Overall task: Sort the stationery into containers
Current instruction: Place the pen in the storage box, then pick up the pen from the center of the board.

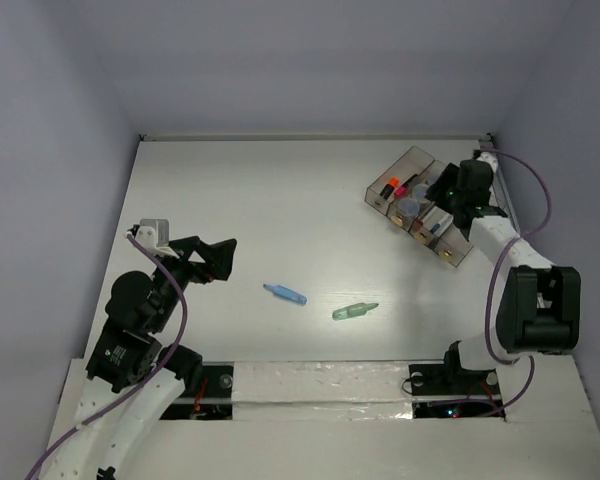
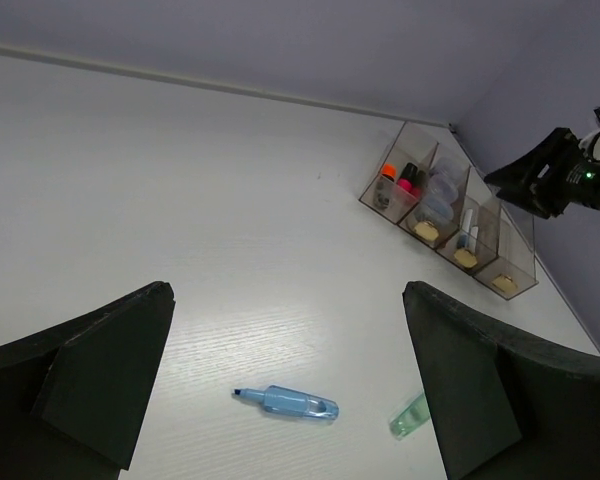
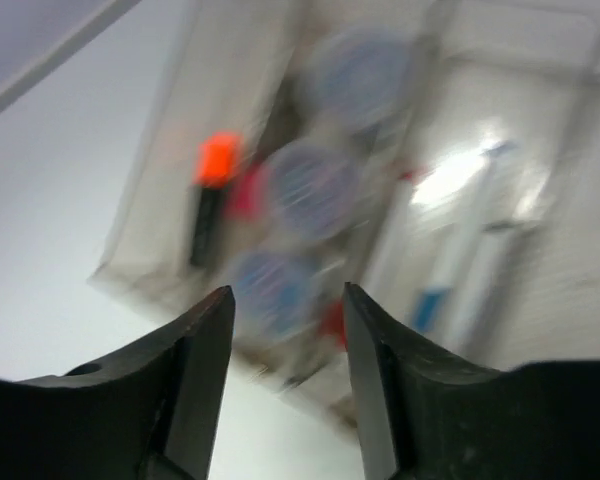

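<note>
The containers (image 1: 412, 156), joined smoky bins, stand at the far right. They hold an orange highlighter (image 1: 391, 184), a pink-black highlighter (image 1: 402, 188), round grey-blue pots (image 1: 409, 208) and white pens (image 3: 468, 245). My right gripper (image 1: 445, 195) hovers just over the bins, half open and empty; its wrist view is blurred, showing the orange highlighter (image 3: 217, 160) and pots (image 3: 315, 188) below the right gripper (image 3: 288, 300). A light-blue marker (image 1: 284, 294) and a pale-green tube (image 1: 355, 311) lie on the table. My left gripper (image 1: 215, 260) stands wide open left of them, holding nothing.
Grey walls enclose the white table (image 1: 280, 200) on three sides. The bins sit close to the right wall. In the left wrist view the marker (image 2: 285, 402) and tube (image 2: 408, 417) lie ahead of the left gripper (image 2: 288, 290), with the containers (image 2: 520, 262) far right.
</note>
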Controlling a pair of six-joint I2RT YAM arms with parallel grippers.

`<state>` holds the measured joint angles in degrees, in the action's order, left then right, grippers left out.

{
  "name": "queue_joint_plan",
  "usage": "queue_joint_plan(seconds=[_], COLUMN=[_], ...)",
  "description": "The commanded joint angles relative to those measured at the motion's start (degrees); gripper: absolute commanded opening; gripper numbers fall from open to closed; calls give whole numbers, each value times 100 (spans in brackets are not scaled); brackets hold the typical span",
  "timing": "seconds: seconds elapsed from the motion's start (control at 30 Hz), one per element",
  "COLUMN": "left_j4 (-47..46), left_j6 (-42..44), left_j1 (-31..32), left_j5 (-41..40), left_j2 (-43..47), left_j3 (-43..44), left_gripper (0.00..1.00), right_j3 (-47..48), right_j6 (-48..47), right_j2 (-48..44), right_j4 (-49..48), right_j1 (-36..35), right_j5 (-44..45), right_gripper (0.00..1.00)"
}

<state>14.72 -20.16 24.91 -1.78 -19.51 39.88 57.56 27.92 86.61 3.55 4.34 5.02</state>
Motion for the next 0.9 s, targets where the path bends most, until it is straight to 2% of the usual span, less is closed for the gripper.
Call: queue_joint_plan(seconds=[0.0,0.03,0.07,0.13,0.17,0.23,0.3,0.33,0.37,0.43,0.47,0.67,0.87], left_j4=[-303,-303,-294,-286,-286,-277,-268,-242,-242,-233,-233,-233,-233], left_j6=[83,83,83,74,74,65,56,56,48,48,48,39,30], left_j1=[-56,-56,-56,-56,-56,-56,-56,-56,-56,-56,-108,-109,-109], left_j5=[46,11,-6,-85,-112,-155,-208,-252,-270,-288,-296,-332,-323], left_j2=[-62,-62,-53,-44,-44,-44,-71,-88,-88,-115,-123,-167,-185], left_j3=[-6,2,2,11,11,11,20,20,29,29,29,29,29], left_gripper=[99,99,99,99,99,99,99,99,99,99,99,99,99], right_j3=[-438,-517,-474,-439,-413,-360,-289,-307,-307,-280,-289,-570,-544], right_j6=[-164,-347,-410,-637,-717,-928,-1052,-1191,-1280,-1464,-1535,-1825,-1825], right_j2=[-443,-452,-417,-312,-189,-48,75,84,102,172,207,567,840], right_j4=[-706,-715,-594,-444,-373,-128,119,128,215,400,566,638,349], right_j1=[-1125,-1868,-2232,-2970,-3618,-4158,-4728,-4888,-5029,-5328,-5408,-6005,-6190], right_j5=[-1019,-1220,-1275,-1327,-1345,-1258,-1196,-1300,-1328,-1258,-1266,-1292,-977], right_gripper=[52,46,40,37,31,31,37,41,52,60,67,71,70])
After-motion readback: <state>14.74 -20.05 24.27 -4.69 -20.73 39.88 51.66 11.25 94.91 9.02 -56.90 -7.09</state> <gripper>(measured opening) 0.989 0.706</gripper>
